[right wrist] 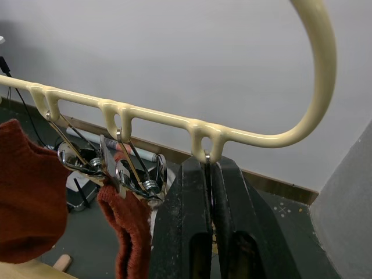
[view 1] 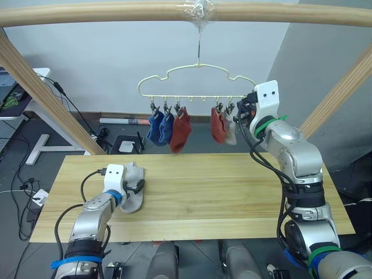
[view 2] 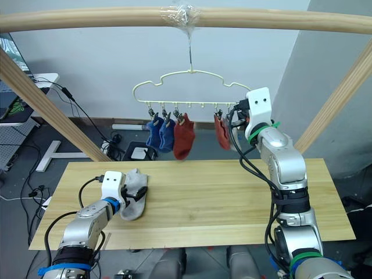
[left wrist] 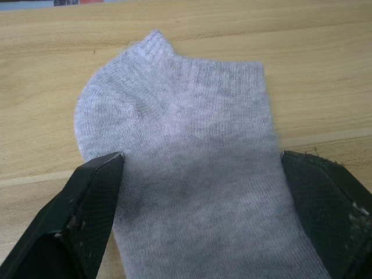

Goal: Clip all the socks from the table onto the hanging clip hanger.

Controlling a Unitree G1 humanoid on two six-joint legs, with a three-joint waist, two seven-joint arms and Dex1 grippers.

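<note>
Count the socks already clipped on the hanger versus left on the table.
5 hang on the cream wire clip hanger: two blue knit socks, two rust red socks, one light grey sock. 1 light grey sock lies on the wooden table.

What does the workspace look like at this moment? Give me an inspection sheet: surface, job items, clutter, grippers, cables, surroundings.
Surface: wooden table, bare apart from one sock.
Job's things: grey sock lying flat near the table's left end; cream clip hanger hanging from a wooden bar, carrying two blue socks, two red socks and a pale sock.
Clutter: nothing seen on the table.
Grippers: left gripper open, fingers straddling the grey sock; right gripper shut on a hanger clip at the hanger's right end.
Cables: black leads run along both arms; loose cables on the floor to the left.
Surroundings: white wall, slanted wooden frame posts, white desk leg.
</note>
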